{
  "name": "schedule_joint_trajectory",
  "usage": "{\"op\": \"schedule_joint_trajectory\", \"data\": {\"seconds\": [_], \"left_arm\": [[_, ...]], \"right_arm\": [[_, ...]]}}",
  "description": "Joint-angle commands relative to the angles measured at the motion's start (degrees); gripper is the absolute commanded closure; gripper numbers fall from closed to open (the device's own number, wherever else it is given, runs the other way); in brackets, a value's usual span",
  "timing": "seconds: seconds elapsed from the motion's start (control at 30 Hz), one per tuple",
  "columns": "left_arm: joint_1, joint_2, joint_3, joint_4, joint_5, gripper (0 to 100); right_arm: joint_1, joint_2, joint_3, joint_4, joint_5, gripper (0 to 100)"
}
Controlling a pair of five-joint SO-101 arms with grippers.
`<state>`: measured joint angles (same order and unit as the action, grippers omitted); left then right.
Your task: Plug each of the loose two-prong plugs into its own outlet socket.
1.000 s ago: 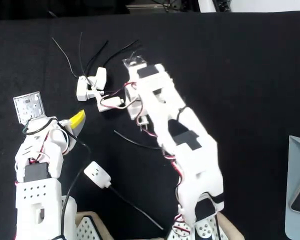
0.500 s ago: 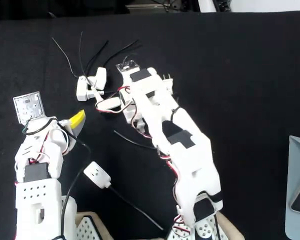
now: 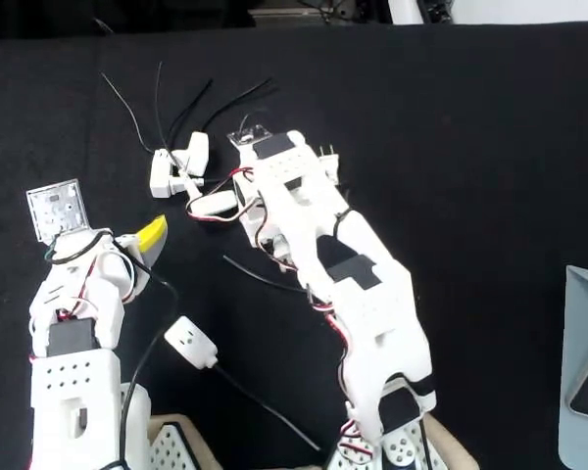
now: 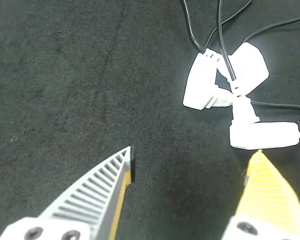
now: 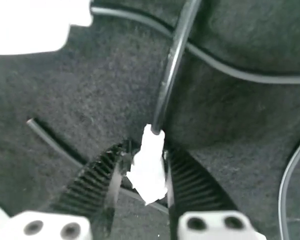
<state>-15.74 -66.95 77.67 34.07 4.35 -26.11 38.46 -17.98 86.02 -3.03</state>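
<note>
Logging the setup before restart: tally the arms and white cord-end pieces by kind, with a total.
Robot arms: 2
Socket, slots showing: 1
Plug, held in right gripper: 1
Clustered white bodies, kind unclear: at least 4
Total: at least 8

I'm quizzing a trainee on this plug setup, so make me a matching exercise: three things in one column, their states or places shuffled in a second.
Things:
1. yellow-and-grey left hand
2. black-ribbed right hand
3. white two-slot outlet socket on a black cord

States or places:
A. lies on the cloth between the two arms
B. open above bare black cloth
C. shut on a small white plug

Pairs: 1-B, 2-C, 3-A.
</note>
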Motion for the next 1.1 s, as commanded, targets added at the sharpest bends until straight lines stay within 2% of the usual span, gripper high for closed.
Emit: {"op": "schedule_joint_trajectory", "data": {"seconds": [0.0,0.2,0.43,0.6,0.9,1.07], "left_arm": [[-0.04,-0.53,-0.40,-1.32,0.00,65],[0.04,-0.53,-0.40,-1.32,0.00,65],[0.04,-0.53,-0.40,-1.32,0.00,65],[0.04,-0.53,-0.40,-1.32,0.00,65],[0.04,-0.53,-0.40,-1.32,0.00,65],[0.04,-0.53,-0.40,-1.32,0.00,65]], "right_arm": [[-0.79,-1.89,-2.68,0.62,0.00,92.8],[-0.79,-2.15,-2.68,0.97,-0.18,93.1],[-0.79,-1.89,-7.52,6.42,-3.96,92.6],[-0.79,-1.80,-7.69,6.68,-4.13,86.5],[-1.32,-1.71,-7.08,7.47,-4.13,86.8],[-1.58,-1.71,-3.21,3.16,-4.13,91.7]]}}
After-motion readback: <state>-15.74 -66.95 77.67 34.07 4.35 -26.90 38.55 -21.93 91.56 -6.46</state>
